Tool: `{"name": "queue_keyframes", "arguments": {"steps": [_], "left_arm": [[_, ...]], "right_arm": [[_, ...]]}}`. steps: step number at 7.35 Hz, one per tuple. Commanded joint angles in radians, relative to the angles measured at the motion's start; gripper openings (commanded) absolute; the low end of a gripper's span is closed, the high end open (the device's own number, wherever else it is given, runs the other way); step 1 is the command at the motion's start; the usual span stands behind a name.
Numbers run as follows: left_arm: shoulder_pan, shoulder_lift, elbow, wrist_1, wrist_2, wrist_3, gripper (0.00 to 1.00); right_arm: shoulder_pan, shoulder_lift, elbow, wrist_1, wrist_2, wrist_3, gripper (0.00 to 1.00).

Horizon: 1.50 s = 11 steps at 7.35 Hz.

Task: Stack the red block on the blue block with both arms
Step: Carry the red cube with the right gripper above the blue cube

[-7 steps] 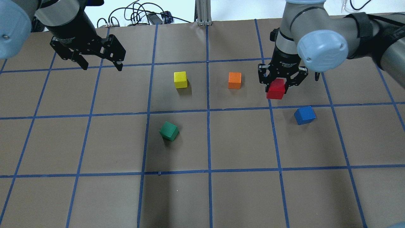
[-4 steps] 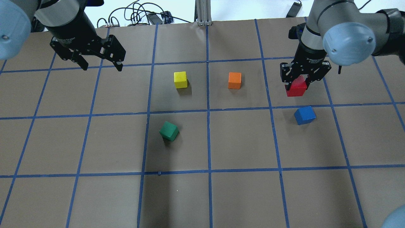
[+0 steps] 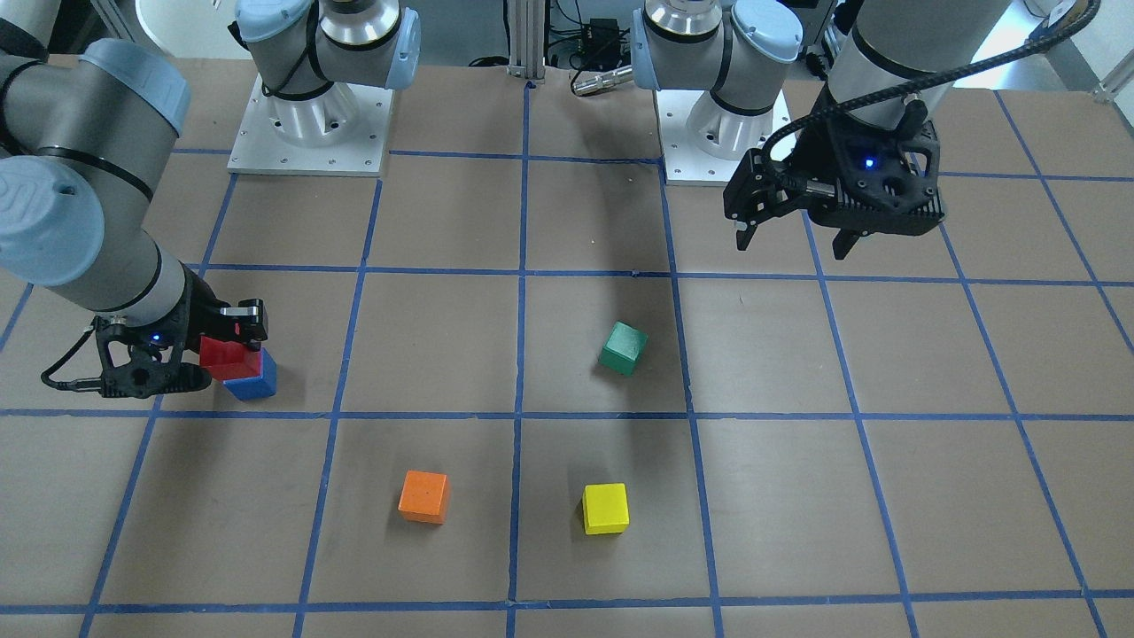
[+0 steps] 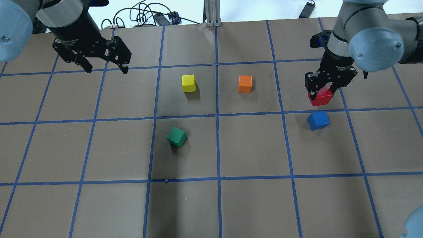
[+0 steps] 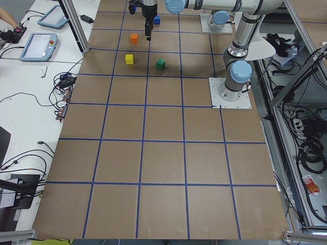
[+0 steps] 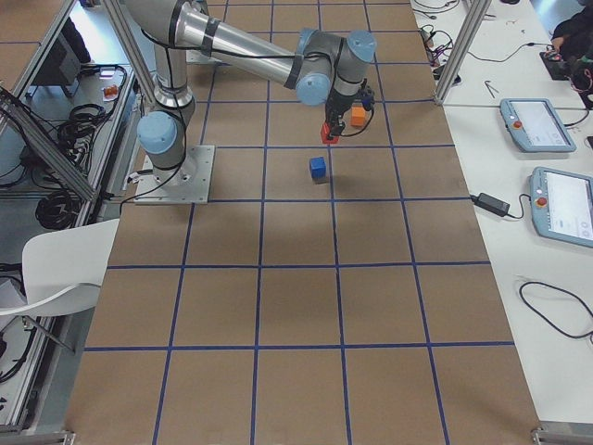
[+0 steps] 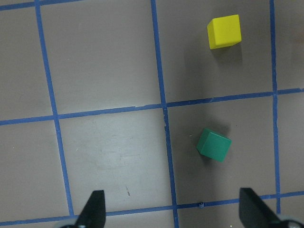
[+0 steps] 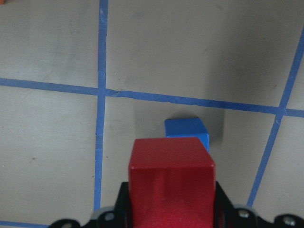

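While my right fingers (image 4: 311, 88) pinch the red block (image 4: 320, 97), it hangs clear of the bench (image 4: 251, 145), near the blue block (image 4: 318, 120) but not touching it. The blue block sits flat on the bench. My left fingers (image 4: 87, 66) are spread, hovering well apart from the green cube (image 4: 176, 136) and yellow cube (image 4: 188, 83).

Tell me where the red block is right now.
In the overhead view, the red block is on the right side, clamped in the right gripper and lifted, close to the blue block and right of the orange block.
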Motion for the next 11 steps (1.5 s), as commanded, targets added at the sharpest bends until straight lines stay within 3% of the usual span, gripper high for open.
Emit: {"name": "queue_keyframes", "arguments": {"steps": [1, 6, 11], "left_arm": [[0.000, 0.000, 0.000, 0.000, 0.000, -0.001, 1.00], [0.000, 0.000, 0.000, 0.000, 0.000, -0.001, 1.00], [0.000, -0.002, -0.001, 0.000, 0.000, 0.002, 1.00]], "right_arm": [[-0.028, 0.000, 0.063, -0.103, 0.000, -0.007, 0.00], [-0.036, 0.001, 0.108, -0.165, -0.001, -0.079, 0.00], [-0.074, -0.008, 0.211, -0.275, 0.000, -0.079, 0.00]]}}
